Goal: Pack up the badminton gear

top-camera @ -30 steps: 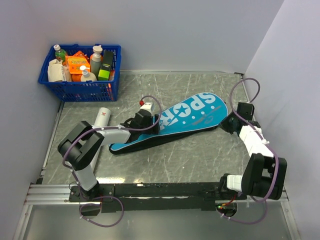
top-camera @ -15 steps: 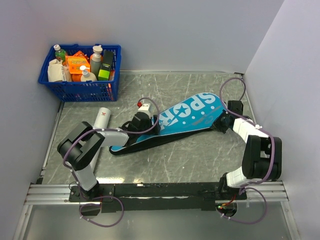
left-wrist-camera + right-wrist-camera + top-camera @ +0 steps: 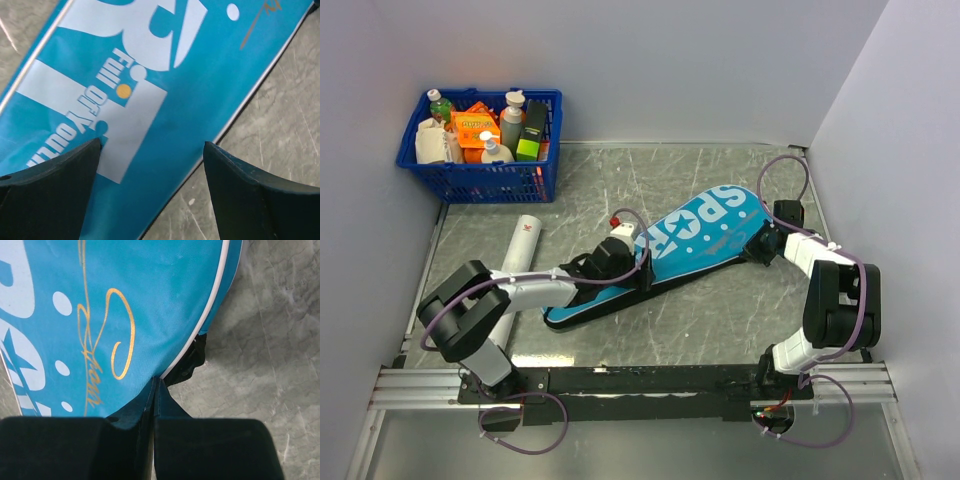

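Observation:
The teal cover (image 3: 705, 235) lettered "SPORT" lies flat and diagonal across the table, wide end at the far right. It fills the left wrist view (image 3: 165, 85) and the right wrist view (image 3: 125, 305). My left gripper (image 3: 635, 265) hovers open over its narrow middle, jaws wide apart (image 3: 152, 150) above its near edge. My right gripper (image 3: 763, 245) is shut, its tips (image 3: 156, 382) against the white-piped rim of the wide end, beside a black flap. The long white tube (image 3: 523, 240) lies at the left, partly under my left arm. Racket and shuttlecocks are out of view.
A blue plastic basket (image 3: 480, 182) of bottles and boxes stands at the far left corner. Walls close the table on the left, back and right. The black arm rail (image 3: 640, 380) runs along the near edge.
My left gripper has slid right and nearer along the cover. The cover's narrow end has swung toward the near edge. My right gripper has moved down at the cover's wide end.

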`<state>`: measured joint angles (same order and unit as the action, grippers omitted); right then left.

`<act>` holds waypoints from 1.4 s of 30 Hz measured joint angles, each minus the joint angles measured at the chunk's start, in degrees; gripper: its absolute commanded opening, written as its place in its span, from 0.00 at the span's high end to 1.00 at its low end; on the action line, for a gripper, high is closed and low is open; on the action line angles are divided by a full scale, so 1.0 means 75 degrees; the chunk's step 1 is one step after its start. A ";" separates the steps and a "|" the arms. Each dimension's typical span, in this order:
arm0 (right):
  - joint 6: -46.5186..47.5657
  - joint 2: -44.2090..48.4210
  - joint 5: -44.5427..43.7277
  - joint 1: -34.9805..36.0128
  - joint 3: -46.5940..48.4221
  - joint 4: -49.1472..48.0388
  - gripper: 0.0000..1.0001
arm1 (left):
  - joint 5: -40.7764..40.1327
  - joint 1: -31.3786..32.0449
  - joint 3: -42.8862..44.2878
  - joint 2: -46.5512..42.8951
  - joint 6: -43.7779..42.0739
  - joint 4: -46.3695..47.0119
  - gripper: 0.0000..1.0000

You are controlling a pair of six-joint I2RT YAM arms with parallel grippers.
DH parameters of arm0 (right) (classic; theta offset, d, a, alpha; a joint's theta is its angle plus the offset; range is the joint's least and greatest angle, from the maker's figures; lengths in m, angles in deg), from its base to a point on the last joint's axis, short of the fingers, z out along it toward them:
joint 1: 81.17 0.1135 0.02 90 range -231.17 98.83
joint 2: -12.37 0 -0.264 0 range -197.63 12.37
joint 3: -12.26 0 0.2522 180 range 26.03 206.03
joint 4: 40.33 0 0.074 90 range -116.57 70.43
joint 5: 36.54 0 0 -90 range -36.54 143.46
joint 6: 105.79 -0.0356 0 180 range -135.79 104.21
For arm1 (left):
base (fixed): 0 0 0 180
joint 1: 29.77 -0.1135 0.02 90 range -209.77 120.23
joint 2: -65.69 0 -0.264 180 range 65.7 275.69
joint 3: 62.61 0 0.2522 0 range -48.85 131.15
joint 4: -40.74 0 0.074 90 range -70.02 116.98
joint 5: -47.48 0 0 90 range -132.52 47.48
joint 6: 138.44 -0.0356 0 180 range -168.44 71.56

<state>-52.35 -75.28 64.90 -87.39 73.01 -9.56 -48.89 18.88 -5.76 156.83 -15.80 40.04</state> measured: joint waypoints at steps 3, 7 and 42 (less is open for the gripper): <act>0.0000 -0.0055 0.0006 0.0006 0.0000 -0.0041 1.00 | -0.0119 0.0175 0.0003 -0.0017 0.0003 -0.0038 0.12; 0.0003 -0.0055 0.0003 0.0012 0.0000 -0.0061 1.00 | -0.0254 0.0391 0.0061 -0.0032 0.0009 -0.0137 0.19; 0.0000 -0.0411 -0.0312 0.0143 0.0294 0.0090 1.00 | -0.0149 0.0574 0.0154 0.1040 0.0402 0.0568 0.92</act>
<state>-52.35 -78.37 62.56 -86.32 75.21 -8.88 -50.00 23.18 -4.60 164.63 -12.78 44.30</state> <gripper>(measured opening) 0.007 0.074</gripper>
